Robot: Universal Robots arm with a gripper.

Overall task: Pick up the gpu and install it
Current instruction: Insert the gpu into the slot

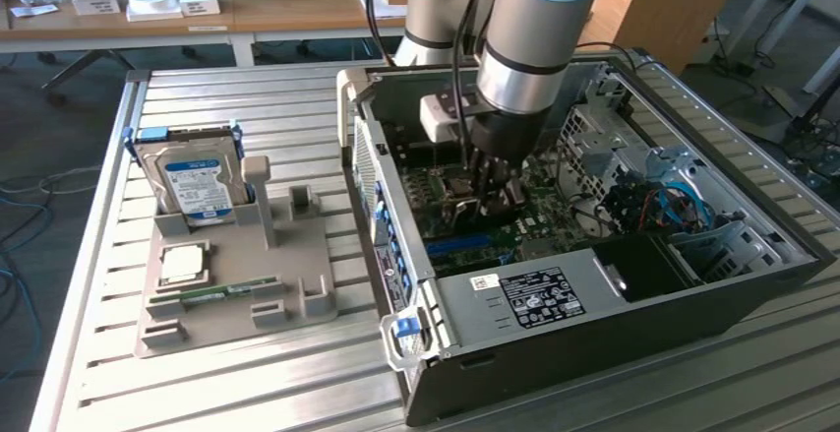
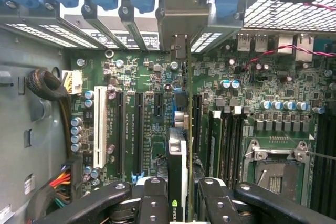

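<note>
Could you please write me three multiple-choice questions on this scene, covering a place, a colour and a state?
1. Where is the gpu? A) in a drawer B) between the fingers, over the motherboard C) in a person's hand
2. The hard drive label is: A) red B) blue C) yellow
3. The computer case is: A) open, insides exposed B) closed by a panel C) covered with cloth
Answers: B, the fingers clamp the card edge-on; B, its upright face shows blue; A, the boards inside lie exposed.
</note>
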